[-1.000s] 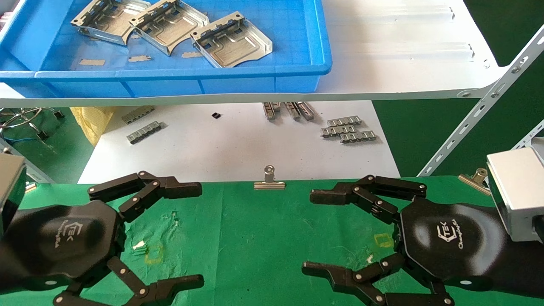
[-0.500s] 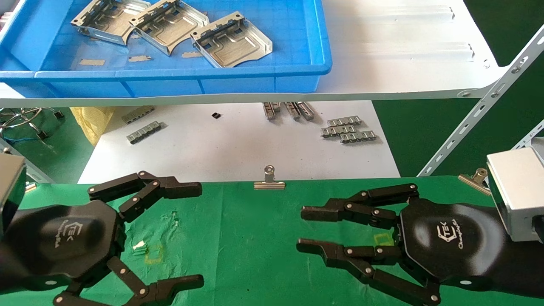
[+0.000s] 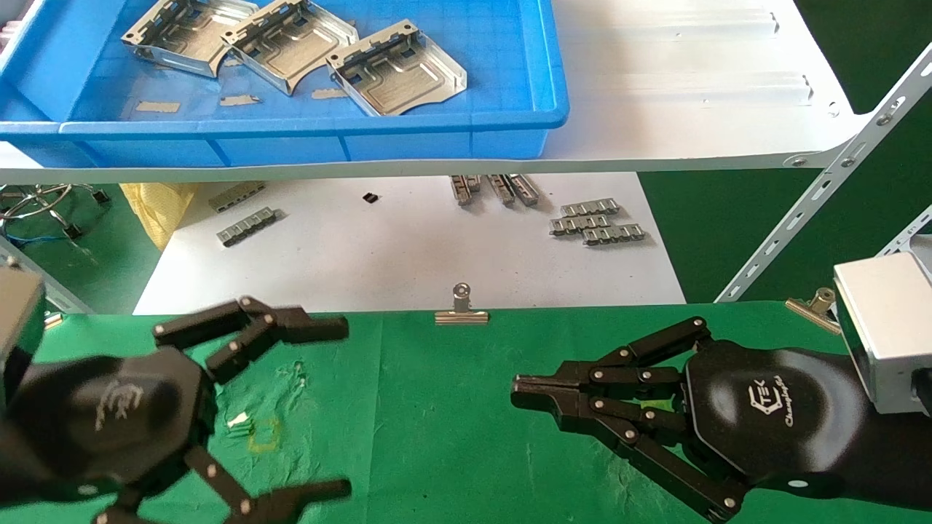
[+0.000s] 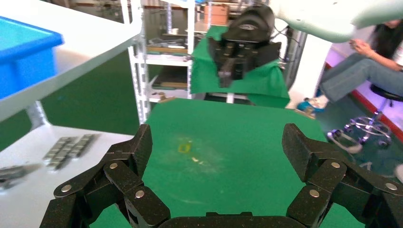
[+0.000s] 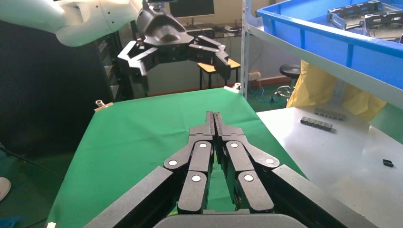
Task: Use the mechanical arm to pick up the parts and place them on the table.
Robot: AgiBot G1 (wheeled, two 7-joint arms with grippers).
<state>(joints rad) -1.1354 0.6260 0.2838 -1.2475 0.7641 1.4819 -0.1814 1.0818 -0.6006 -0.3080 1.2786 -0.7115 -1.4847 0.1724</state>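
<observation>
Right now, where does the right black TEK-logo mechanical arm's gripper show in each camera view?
Head view: right gripper at lower right over the green cloth table, jaws closed and empty.
Left wrist view: right gripper far off, across the table.
Right wrist view: right gripper fills the foreground.
Shared landmark: the green cloth table.

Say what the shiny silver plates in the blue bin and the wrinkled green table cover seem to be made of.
The shiny silver plates look like thin stamped sheet metal: bright reflections, embossed grooves, folded slotted rims. The wrinkled green table cover looks like matte woven or felt-like cloth: it creases, and a metal binder clip holds its edge. The exact fabric is unclear.
</observation>
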